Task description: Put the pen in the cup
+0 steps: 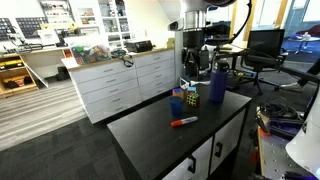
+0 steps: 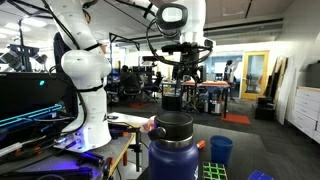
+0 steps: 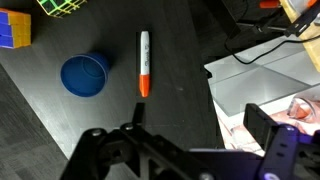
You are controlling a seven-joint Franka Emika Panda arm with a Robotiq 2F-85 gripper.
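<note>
The red pen [image 3: 144, 63], with a white upper half, lies flat on the black table in the wrist view. It also shows in an exterior view [image 1: 183, 122]. The small blue cup [image 3: 84, 74] stands upright just beside the pen, apart from it. It shows in both exterior views [image 1: 177, 105] [image 2: 221, 150]. My gripper [image 3: 198, 120] is open and empty, high above the table. The pen's red tip is near one finger in the wrist view. The gripper shows in both exterior views [image 1: 191, 62] [image 2: 186, 78].
A multicoloured puzzle cube [image 3: 62, 7] [image 1: 190, 97] and a blue-yellow block [image 3: 14, 28] sit beyond the cup. A tall blue-purple bottle [image 1: 218, 82] [image 2: 173, 150] stands on the table. Papers and clutter [image 3: 260, 85] lie past the table's edge.
</note>
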